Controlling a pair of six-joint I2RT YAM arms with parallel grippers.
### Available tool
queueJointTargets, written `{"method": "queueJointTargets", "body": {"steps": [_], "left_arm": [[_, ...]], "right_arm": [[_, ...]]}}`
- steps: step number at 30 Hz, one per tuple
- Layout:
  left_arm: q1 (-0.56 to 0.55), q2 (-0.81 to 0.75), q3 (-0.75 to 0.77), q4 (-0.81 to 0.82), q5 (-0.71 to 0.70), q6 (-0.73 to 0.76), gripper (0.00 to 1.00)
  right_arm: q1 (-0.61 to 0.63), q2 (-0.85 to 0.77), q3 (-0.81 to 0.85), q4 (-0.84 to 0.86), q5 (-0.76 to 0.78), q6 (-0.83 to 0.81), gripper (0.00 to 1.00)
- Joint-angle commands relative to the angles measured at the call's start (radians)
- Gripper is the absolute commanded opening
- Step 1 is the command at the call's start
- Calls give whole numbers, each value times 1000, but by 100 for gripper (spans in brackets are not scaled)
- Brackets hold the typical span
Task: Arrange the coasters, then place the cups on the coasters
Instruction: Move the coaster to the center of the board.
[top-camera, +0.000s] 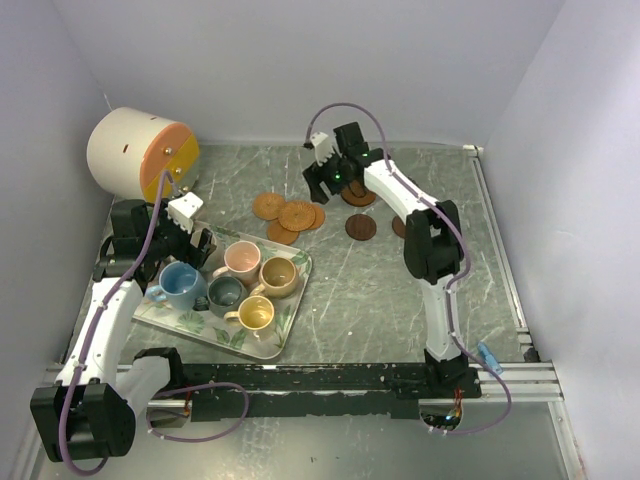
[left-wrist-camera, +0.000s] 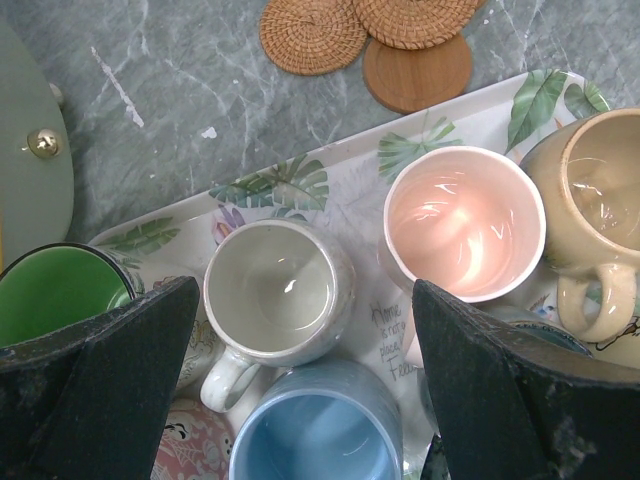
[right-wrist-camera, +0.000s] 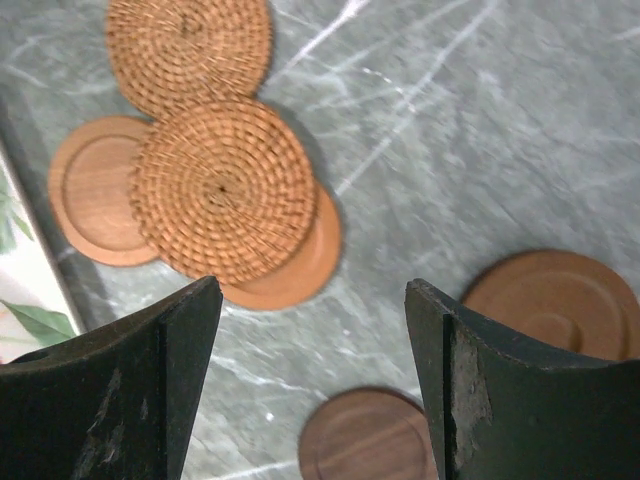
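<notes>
L pincer (left-wrist-camera: 305, 290) hangs over the far-left end of the rectangular leaf-print tray (left-wrist-camera: 290, 185), jaws spread wide, nothing betw them, touching no mug. Right under it: cream speckled ceramic mug (left-wrist-camera: 278, 290), upright, handle twd me. Nearer me & just beside it, light-blue mug (left-wrist-camera: 315, 435). At left of my wrist view, green-inside mug (left-wrist-camera: 55, 290), half hidden by my finger. At right, pale pink mug (left-wrist-camera: 465, 220), then tan-brown mug (left-wrist-camera: 600, 180), handle twd me. Top cam adds a dark grey mug (top-camera: 227, 292) & a yellow mug (top-camera: 255, 315) twd the tray's near edge. All upright, all on the tray, packed close; which ones touch, can't tell.

Past the tray's far corner, on the grey-green marbled tabletop (top-camera: 340, 290), lie the coasters. Cluster first: front woven rattan coaster (right-wrist-camera: 222, 190) sits on top of two smooth light-wood coasters (right-wrist-camera: 95, 190), overlapping both. Rear woven rattan coaster (right-wrist-camera: 188, 50) is just behind, edges meeting. The nearest wood disc is just beside the tray corner. Apart from the cluster, to its right: dark brown wooden coaster (right-wrist-camera: 370, 435) & reddish-brown wooden coaster (right-wrist-camera: 560, 300), flat on the table, not touching each other, each partly hidden by my finger.

R pincer (right-wrist-camera: 312, 290) hovers above the table betw the cluster & the dark pair, jaws apart, holding nothing.

Far-left corner: big white cylinder w/ orange end face (top-camera: 140, 150), lying on its side.
</notes>
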Motion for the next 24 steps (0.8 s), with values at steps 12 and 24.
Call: {"method": "queueJointTargets", "body": {"steps": [12, 24], "left_arm": [[-9, -24, 5, 21, 8, 5, 99], [-8, -22, 1, 24, 13, 8, 100]], "right_arm": [[157, 167, 91, 79, 62, 75, 72], [171, 122, -96, 50, 137, -19, 62]]}}
